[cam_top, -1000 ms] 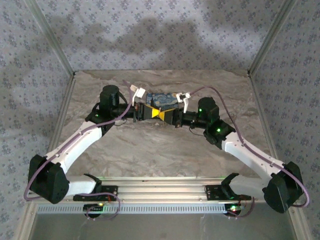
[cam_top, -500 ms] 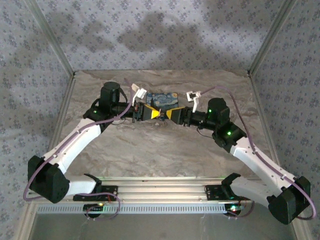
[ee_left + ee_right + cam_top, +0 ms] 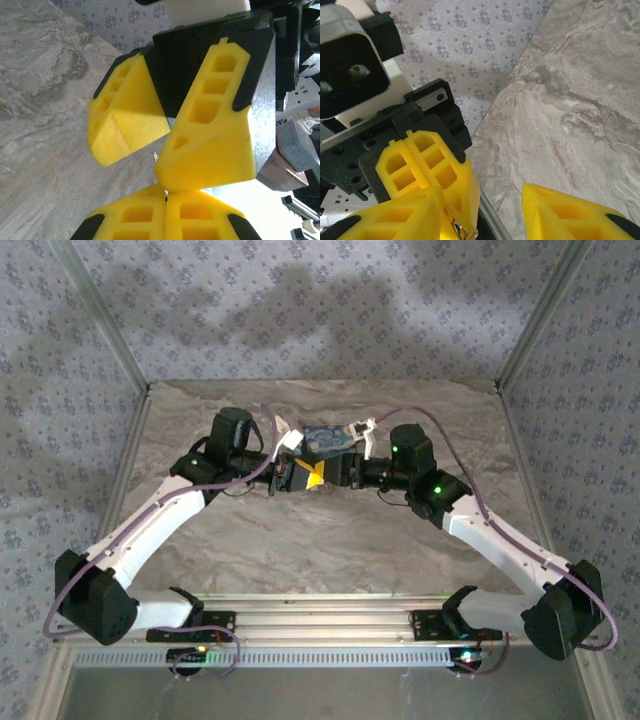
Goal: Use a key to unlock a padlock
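The two arms meet nose to nose at the far middle of the table (image 3: 330,550), just in front of the swirl-painted box (image 3: 326,438). The left pincer (image 3: 451,192) is pressed tight together. A pale metal glint, by the look of it the key (image 3: 461,231), pokes out at its tip, though whether it's truly pinched there is hard to tell. The right pincer (image 3: 155,161) stands spread, its yellow fingers (image 3: 210,130) straddling that tip, one on each side. That reads as a handover or regrip: one arm steadies the tiny piece so the other can close squarely on it.
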Action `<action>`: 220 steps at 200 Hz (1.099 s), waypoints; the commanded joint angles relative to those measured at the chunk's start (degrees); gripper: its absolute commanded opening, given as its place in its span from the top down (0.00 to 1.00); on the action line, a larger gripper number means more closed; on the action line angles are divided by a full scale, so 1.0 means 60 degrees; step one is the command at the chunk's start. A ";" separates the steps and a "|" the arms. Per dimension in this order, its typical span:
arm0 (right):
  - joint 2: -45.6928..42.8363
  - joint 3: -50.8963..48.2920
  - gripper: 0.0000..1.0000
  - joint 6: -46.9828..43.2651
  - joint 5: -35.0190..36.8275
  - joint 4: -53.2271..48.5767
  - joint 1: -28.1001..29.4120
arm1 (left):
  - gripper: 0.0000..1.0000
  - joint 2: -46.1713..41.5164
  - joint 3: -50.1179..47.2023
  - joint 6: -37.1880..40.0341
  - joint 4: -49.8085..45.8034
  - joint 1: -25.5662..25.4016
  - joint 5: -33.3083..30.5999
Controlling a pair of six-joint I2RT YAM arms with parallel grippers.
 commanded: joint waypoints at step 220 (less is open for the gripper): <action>0.1218 0.2338 1.00 -0.4022 0.2588 -0.4012 0.0489 | 0.51 -0.1352 -0.1287 -0.2829 0.0581 0.0219 -0.3705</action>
